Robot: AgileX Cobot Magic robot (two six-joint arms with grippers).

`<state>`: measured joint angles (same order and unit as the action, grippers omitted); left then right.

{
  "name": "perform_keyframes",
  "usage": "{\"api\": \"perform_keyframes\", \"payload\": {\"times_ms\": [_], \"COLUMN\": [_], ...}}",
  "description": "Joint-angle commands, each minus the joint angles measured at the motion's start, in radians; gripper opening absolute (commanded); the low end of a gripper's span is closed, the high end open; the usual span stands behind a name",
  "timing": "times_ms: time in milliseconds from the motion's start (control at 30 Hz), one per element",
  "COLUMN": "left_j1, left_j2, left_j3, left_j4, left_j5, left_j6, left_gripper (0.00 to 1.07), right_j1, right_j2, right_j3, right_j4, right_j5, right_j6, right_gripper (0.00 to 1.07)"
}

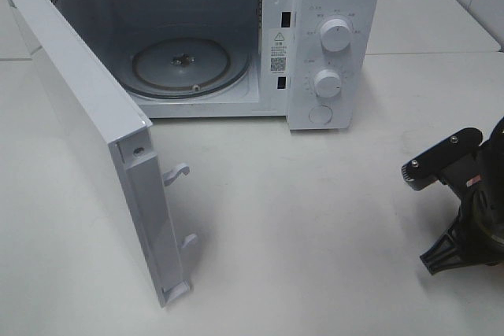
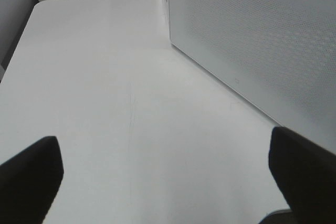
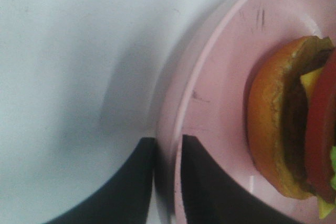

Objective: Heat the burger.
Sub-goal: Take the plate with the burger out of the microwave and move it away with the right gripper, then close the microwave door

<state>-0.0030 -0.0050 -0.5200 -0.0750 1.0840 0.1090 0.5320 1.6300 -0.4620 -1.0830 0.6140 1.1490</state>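
Note:
The burger (image 3: pixel 286 124) lies on a pink plate (image 3: pixel 220 77) in the right wrist view; I see its golden-brown bun, dark patty, yellow cheese, red tomato and a bit of green lettuce. My right gripper (image 3: pixel 168 139) has one dark finger on each side of the plate's rim, closed narrowly on it. In the exterior high view only part of the right arm (image 1: pixel 461 202) shows at the right edge, and the burger and plate are out of frame there. My left gripper (image 2: pixel 163 156) is wide open over bare table, holding nothing.
A white microwave (image 1: pixel 331 37) stands at the back, its door (image 1: pixel 87 116) swung wide open to the left, with a glass turntable (image 1: pixel 185 68) inside. A perforated white panel of the microwave (image 2: pixel 252 35) rises close beside the left gripper. White tabletop (image 1: pixel 315 218) spreads in front.

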Motion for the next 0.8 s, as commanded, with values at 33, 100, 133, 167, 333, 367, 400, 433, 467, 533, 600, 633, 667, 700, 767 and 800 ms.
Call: {"api": "perform_keyframes", "payload": {"times_ms": [33,100,133,167,333,367,400,433,467,533,600,633,667,700,767,800], "left_j1": [-0.001,-0.001,-0.001,-0.001,-0.001,-0.001,-0.001,-0.001,-0.001,-0.001,-0.001,-0.001,-0.001,-0.001,-0.001,-0.001], "left_j2": [-0.006,-0.006,-0.006,-0.006,-0.006,-0.006,-0.006,-0.006,-0.006,-0.006,-0.006,-0.006,-0.006,-0.006,-0.006,-0.006], "left_j3": [0.003,0.003,0.003,0.003,0.003,0.003,0.003,0.003,0.003,0.003,0.003,0.003,0.003,0.003,0.003,0.003], "left_j4": [-0.001,-0.001,-0.001,-0.001,-0.001,-0.001,-0.001,-0.001,-0.001,-0.001,-0.001,-0.001,-0.001,-0.001,-0.001,-0.001], "left_j5": [-0.012,-0.012,-0.012,-0.012,-0.012,-0.012,-0.012,-0.012,-0.012,-0.012,-0.012,-0.012,-0.012,-0.012,-0.012,-0.012], "left_j6": [-0.003,-0.003,-0.003,-0.003,-0.003,-0.003,-0.003,-0.003,-0.003,-0.003,-0.003,-0.003,-0.003,-0.003,-0.003,-0.003], "left_gripper": [1.01,1.01,1.01,1.01,1.01,1.01,1.01,1.01,1.01,1.01,1.01,1.01,1.01,1.01,1.01,1.01], "right_j1": [-0.004,-0.002,-0.002,-0.002,-0.002,-0.002,-0.002,-0.002,-0.002,-0.002,-0.002,-0.002,-0.002,-0.002,-0.002,-0.002], "right_j2": [-0.006,-0.04,-0.04,-0.05,-0.148,-0.196,-0.196,-0.25,-0.25,-0.33,-0.389,-0.389,-0.438,-0.438,-0.514,-0.514], "right_j3": [-0.006,-0.009,-0.009,-0.009,-0.033,-0.047,-0.047,-0.064,-0.064,-0.089,-0.106,-0.106,-0.122,-0.122,-0.147,-0.147], "right_j4": [0.002,0.071,0.071,0.089,0.224,0.297,0.297,0.395,0.395,0.547,0.669,0.669,0.777,0.777,0.893,0.893], "right_j5": [0.029,0.03,0.03,0.03,0.036,0.037,0.037,0.037,0.037,0.04,0.047,0.047,0.067,0.067,0.11,0.11], "right_j6": [-0.004,-0.06,-0.06,-0.077,-0.206,-0.29,-0.29,-0.4,-0.4,-0.589,-0.741,-0.741,-0.858,-0.858,-0.96,-0.96], "right_gripper": [0.32,0.52,0.52,0.55,0.64,0.64,0.64,0.64,0.64,0.65,0.68,0.68,0.73,0.73,0.79,0.79]}}
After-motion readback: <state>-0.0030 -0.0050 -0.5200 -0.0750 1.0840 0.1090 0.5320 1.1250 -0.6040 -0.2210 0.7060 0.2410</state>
